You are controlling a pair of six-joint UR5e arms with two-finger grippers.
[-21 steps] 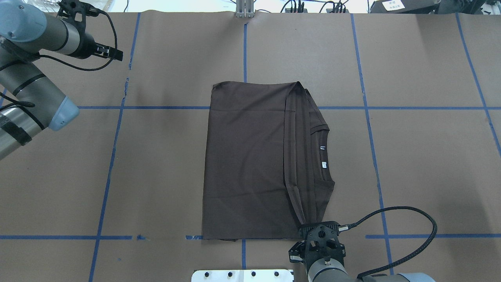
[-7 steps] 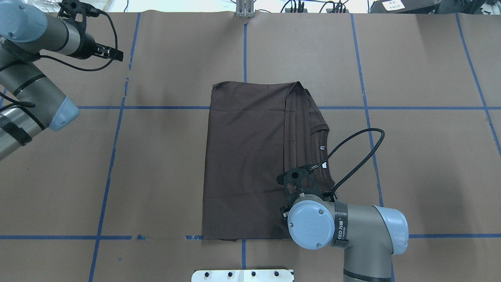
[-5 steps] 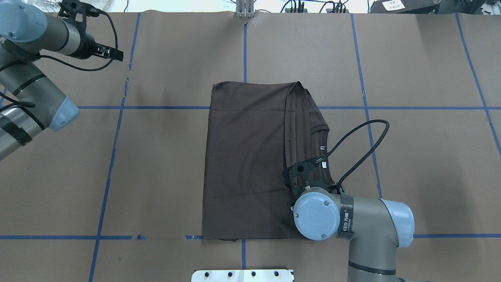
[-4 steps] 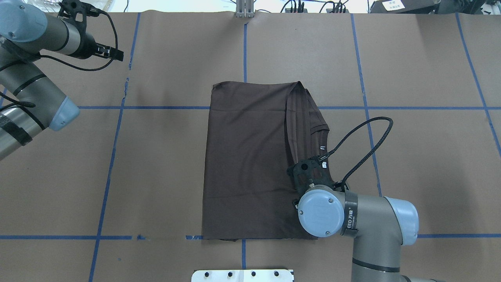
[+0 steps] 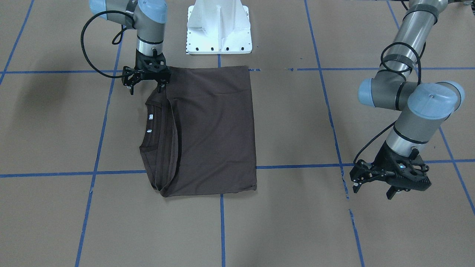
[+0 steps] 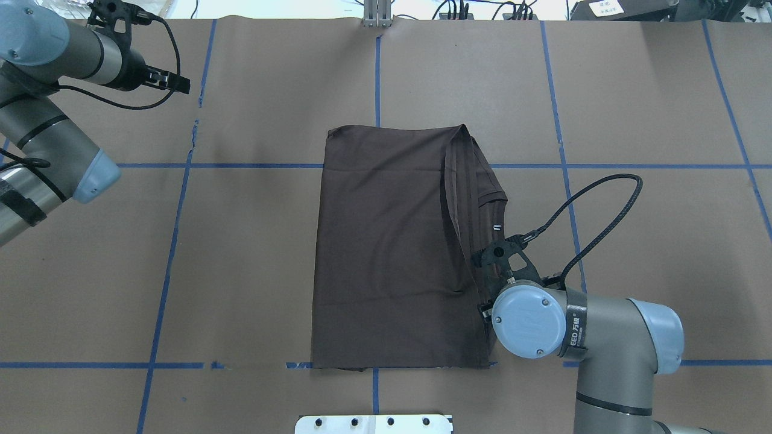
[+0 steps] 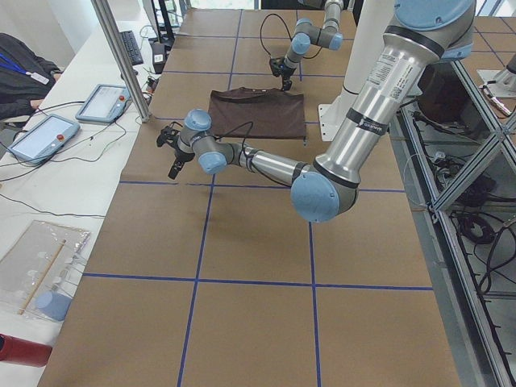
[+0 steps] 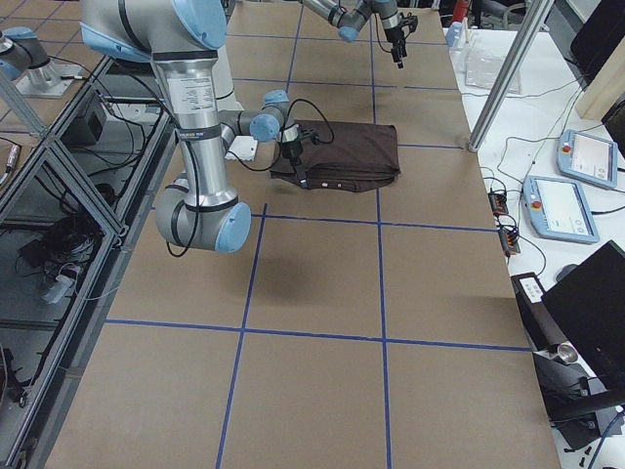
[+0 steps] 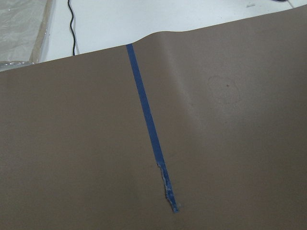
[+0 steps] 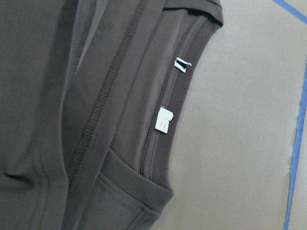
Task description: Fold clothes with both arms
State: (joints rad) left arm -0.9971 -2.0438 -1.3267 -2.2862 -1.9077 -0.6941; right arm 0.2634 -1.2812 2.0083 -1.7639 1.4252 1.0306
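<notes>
Hovering right pincer (image 5: 145, 86) over folded T-shirt (image 6: 386, 241), collar side at 3 o'clock overhead, mid-surface (image 6: 663, 120); jaws seem spread, empty. Left pincer (image 5: 373, 187) agape, empty, well apart. Pinch all stacked layers squarely.

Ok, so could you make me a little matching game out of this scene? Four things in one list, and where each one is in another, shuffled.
Things:
1. T-shirt
2. right end effector
3. left end effector
4. white pedestal base

Places:
a. over bare brown paper, well clear of the shirt
b. at the paper's edge on the robot's side
c. folded, lying flat in the middle
d. at the shirt's corner nearest the robot, on the collar side

Pairs: 1-c, 2-d, 3-a, 4-b
</notes>
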